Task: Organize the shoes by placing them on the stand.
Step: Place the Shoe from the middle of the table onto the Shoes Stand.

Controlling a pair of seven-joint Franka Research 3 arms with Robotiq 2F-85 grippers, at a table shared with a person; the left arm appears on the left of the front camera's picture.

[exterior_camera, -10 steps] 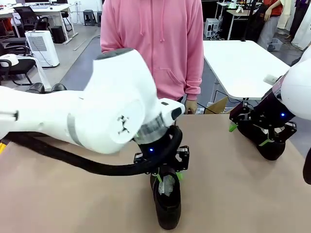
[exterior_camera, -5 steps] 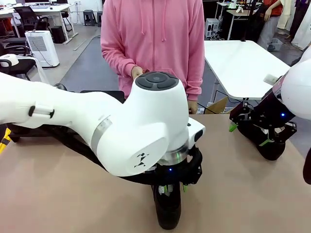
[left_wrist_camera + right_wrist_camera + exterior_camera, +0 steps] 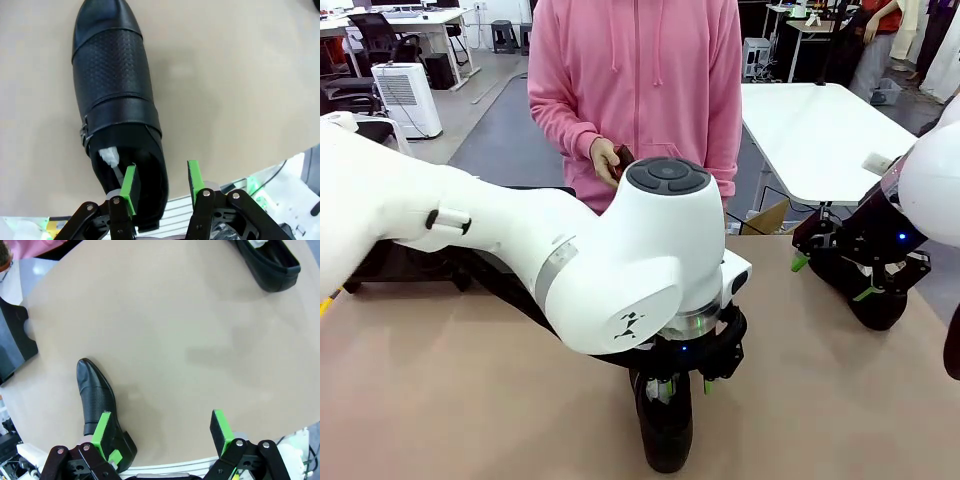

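A glossy black shoe (image 3: 663, 432) (image 3: 112, 95) lies on the tan table near its front edge, heel toward me, with white paper in its opening. My left gripper (image 3: 681, 386) (image 3: 161, 181) stands over the heel. One green pad is inside the opening and the other outside the side wall. The jaws are partly apart, with a gap beside the leather. My right gripper (image 3: 832, 278) (image 3: 161, 432) hangs wide open at the right, a second shoe (image 3: 97, 400) lying by one finger. The black stand (image 3: 12, 340) (image 3: 390, 265) sits far left, mostly hidden by my left arm.
A person in a pink hoodie (image 3: 640, 90) stands at the far side, holding a small brown object (image 3: 622, 158). The first shoe (image 3: 270, 265) also shows in the right wrist view, at the top right. Bare table lies between the two shoes.
My left arm has swung to the right and turned over the shoe, which stays in place. The person's hands with the brown object have come into view. The right arm has not moved.
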